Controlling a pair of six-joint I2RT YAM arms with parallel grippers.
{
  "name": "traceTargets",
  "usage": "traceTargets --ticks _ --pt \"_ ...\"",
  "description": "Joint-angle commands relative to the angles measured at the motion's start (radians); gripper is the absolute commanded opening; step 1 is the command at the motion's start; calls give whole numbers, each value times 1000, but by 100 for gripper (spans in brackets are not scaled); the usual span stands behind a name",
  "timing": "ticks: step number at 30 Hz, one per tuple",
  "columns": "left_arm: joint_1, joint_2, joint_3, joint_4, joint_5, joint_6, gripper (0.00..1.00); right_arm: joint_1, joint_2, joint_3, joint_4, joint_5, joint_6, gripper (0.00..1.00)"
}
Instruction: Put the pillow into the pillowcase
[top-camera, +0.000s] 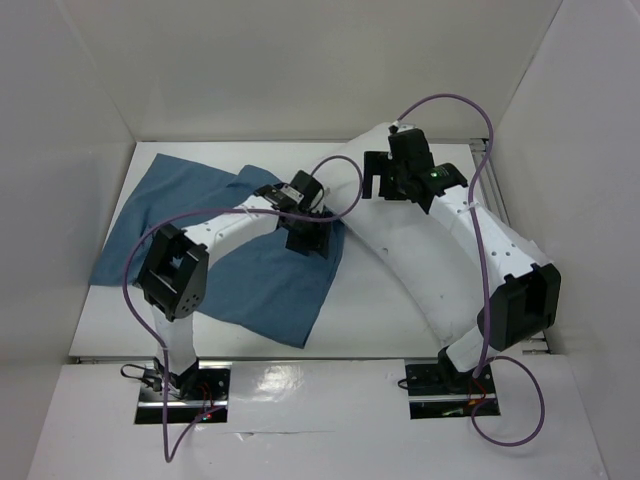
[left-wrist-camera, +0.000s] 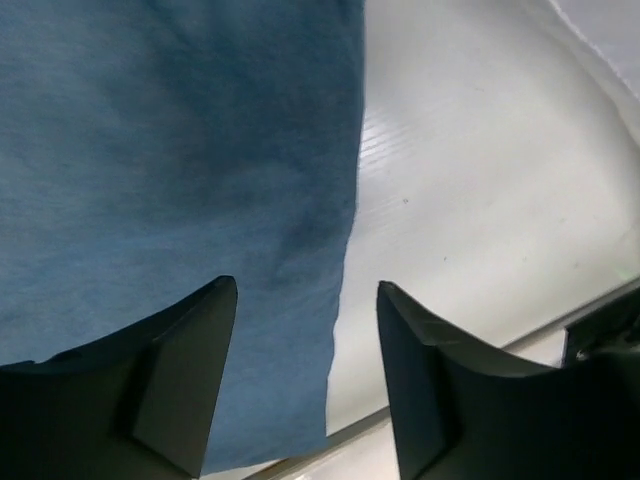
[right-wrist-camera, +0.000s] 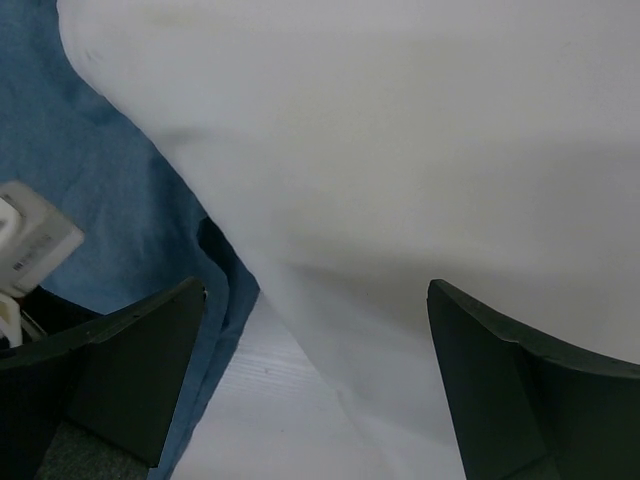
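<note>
Left claw (left-wrist-camera: 305, 288) spread above pillowcase (left-wrist-camera: 170, 150) right edge; right claw (right-wrist-camera: 315, 285) spread over pillow (right-wrist-camera: 400, 130), which lay just rightward.

Pillowcase (top-camera: 270, 285) dusty blue; pillow (top-camera: 395, 250) plain white.

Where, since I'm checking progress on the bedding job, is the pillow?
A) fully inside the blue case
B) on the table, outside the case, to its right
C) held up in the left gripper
B: the white pillow lies uncovered on the table, right of the blue case.
</note>
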Motion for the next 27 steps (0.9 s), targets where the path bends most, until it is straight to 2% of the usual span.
traceTargets --ticks 1,2,4,8,9,12,16,17,20,21,23,24,27 --pt "-111 34 47 -5 -167 -40 73 6 -31 -4 5 20 -12 100" --pt "-129 51 56 -5 -210 -52 79 6 -31 -4 5 20 -12 100" --pt "-174 70 70 -17 -322 -87 80 -6 -43 -4 5 29 -3 100" --pt "-188 122 89 -28 -432 -123 72 -50 -82 -34 5 20 -3 100" --pt "-188 131 89 -28 -451 -132 65 -61 -91 -35 5 20 -3 100" --pt "-188 143 98 -28 -451 -141 58 -99 -120 -56 -5 7 -3 100" --pt "-188 163 107 -28 -451 -132 43 -144 -143 -74 -5 -12 -3 100" --pt "-188 175 107 -28 -451 -132 34 -144 -143 -74 -5 -25 -3 100" --pt "-188 175 118 -48 -462 -132 22 -153 -143 -74 -14 -34 -3 100" --pt "-188 175 118 -48 -462 -132 13 -153 -143 -74 -14 -34 -3 100" --pt "-188 162 129 -77 -462 -123 3 -153 -143 -74 -14 -34 -12 100" --pt "-188 162 139 -91 -462 -123 0 -153 -143 -74 -14 -34 -12 100" --pt "-160 91 149 -132 -433 -123 0 -153 -134 -50 -14 -43 -30 100"
